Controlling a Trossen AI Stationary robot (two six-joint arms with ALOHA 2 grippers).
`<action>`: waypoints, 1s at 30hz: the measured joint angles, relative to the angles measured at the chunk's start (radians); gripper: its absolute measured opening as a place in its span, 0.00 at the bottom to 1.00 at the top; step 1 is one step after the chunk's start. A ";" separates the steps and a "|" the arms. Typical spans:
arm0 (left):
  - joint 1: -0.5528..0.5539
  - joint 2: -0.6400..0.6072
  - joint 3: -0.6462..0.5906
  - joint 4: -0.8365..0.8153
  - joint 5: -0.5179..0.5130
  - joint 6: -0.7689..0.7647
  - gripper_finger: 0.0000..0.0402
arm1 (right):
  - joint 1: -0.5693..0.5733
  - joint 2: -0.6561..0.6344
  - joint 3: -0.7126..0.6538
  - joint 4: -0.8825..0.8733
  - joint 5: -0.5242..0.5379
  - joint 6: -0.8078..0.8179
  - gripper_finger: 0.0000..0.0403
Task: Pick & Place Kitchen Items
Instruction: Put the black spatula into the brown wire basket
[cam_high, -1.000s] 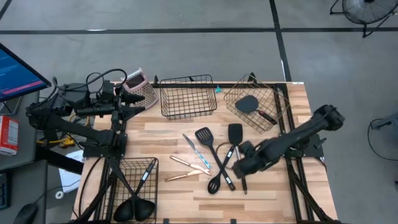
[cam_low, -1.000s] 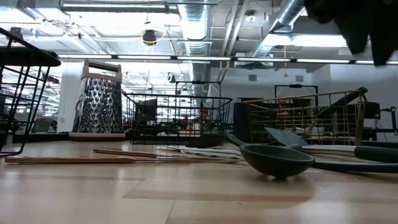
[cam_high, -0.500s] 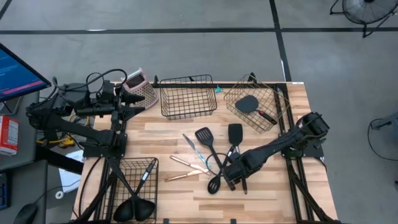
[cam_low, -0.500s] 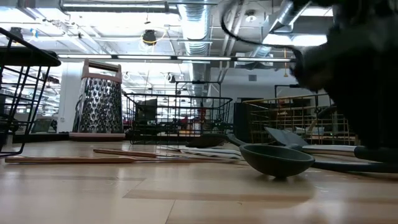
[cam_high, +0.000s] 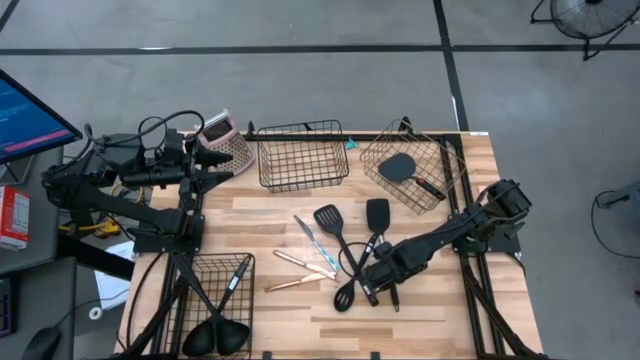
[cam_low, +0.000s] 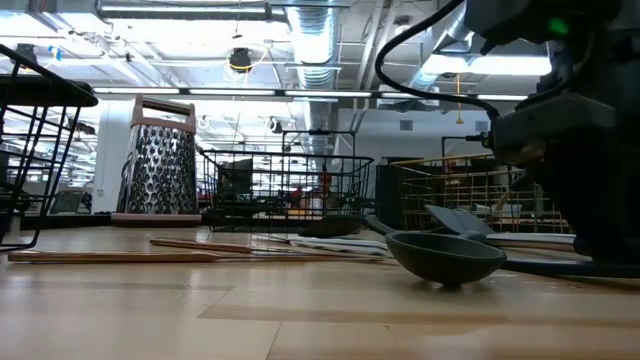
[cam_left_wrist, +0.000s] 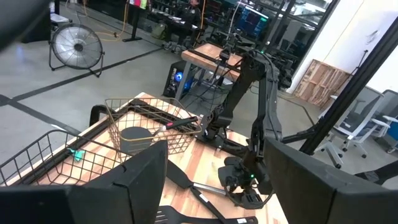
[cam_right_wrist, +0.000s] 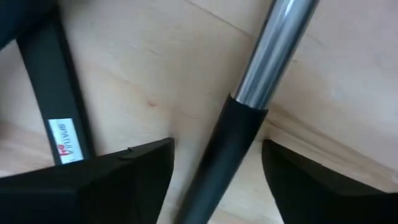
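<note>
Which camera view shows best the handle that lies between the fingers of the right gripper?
The right wrist view: the black and steel handle fills the picture between the open fingers. The high view shows the right gripper hiding most of it. The low and left wrist views do not show it clearly.

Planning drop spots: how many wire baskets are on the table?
3: a black basket at the back centre, a copper basket back right holding a spatula, and a black basket front left holding utensils.
</note>
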 joint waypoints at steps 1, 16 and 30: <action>0.000 0.000 0.000 0.000 0.000 0.000 0.62 | 0.000 0.000 0.000 -0.007 0.000 0.000 0.55; 0.000 0.000 0.000 0.001 0.001 0.000 0.62 | 0.000 0.003 -0.001 -0.056 0.002 -0.011 0.18; 0.000 0.000 0.000 0.001 0.002 0.005 0.62 | 0.002 -0.110 -0.005 -0.102 0.019 -0.034 0.17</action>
